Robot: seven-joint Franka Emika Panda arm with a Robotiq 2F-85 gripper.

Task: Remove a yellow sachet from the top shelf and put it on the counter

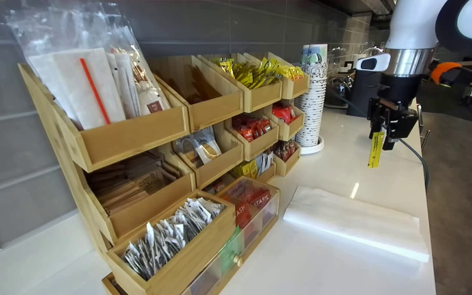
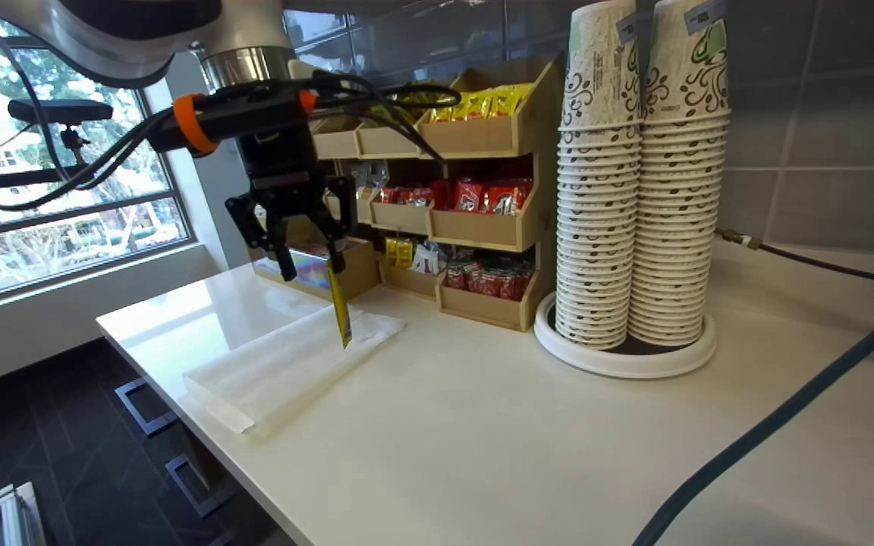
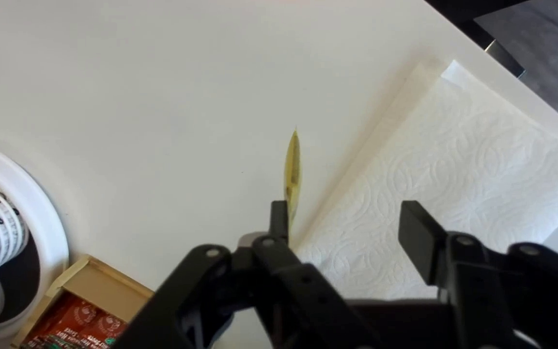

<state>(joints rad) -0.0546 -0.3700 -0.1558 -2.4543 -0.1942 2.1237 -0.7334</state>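
Note:
The yellow sachet [image 1: 376,152] hangs in the air above the white counter [image 1: 334,172]. It also shows in an exterior view [image 2: 340,311] and end-on in the wrist view [image 3: 292,167]. My gripper [image 3: 344,220] is open, its fingers well apart. The sachet lies along the inner face of the left finger in the wrist view, and the opposite finger does not touch it. The gripper shows in both exterior views [image 1: 381,140] [image 2: 312,269], pointing down. The top shelf [image 1: 265,96] holds more yellow sachets in its bins and stands away from the gripper.
A folded white paper towel [image 1: 355,221] lies on the counter beside and below the gripper. Stacked paper cups [image 2: 596,243] stand on a round white tray [image 2: 627,368] by the rack. Lower bins [image 1: 260,143] hold red packets. A blue-green cable [image 2: 786,425] crosses the counter.

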